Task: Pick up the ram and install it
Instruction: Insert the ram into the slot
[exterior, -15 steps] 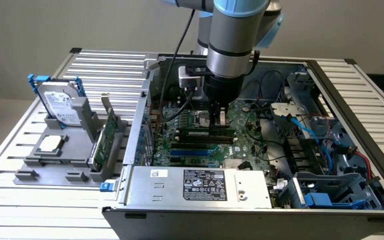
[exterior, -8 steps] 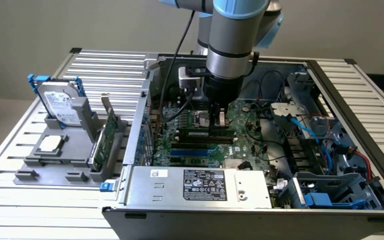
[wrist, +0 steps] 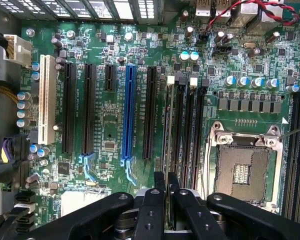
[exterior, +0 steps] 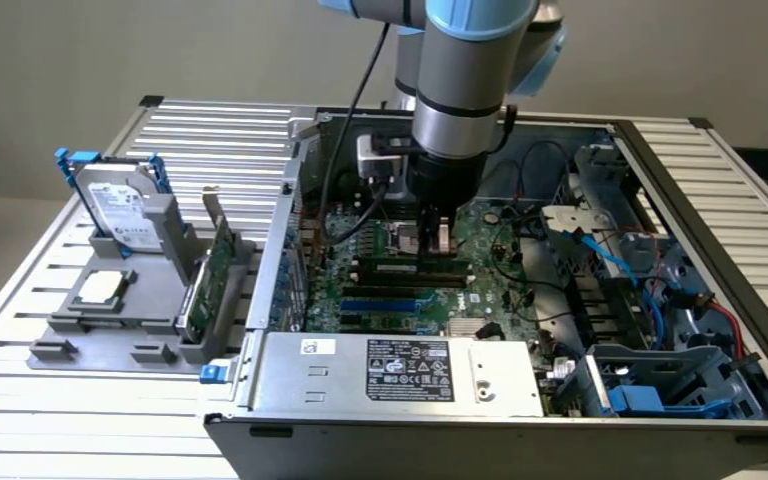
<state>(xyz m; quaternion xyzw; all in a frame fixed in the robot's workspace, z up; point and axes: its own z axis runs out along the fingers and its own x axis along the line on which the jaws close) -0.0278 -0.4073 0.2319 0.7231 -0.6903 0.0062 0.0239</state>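
My gripper (exterior: 436, 238) hangs inside the open computer case, low over the motherboard (exterior: 491, 290). In the wrist view its black fingers (wrist: 158, 192) are shut on the ram (wrist: 165, 130), seen edge-on as a thin line along the black memory slots (wrist: 187, 125) next to the CPU socket (wrist: 242, 170). From the exterior view the ram (exterior: 411, 267) is a narrow green stick with dark chips just under the fingertips, at the slots. Whether it sits fully in a slot I cannot tell.
A blue expansion slot (wrist: 128, 115) and black ones lie beside the memory slots. The power supply (exterior: 398, 367) fills the left part of the case's front. On the exterior view's left a grey holder (exterior: 104, 330) carries a hard drive (exterior: 124, 210), a green expansion card (exterior: 211, 280) and a CPU chip (exterior: 101, 288).
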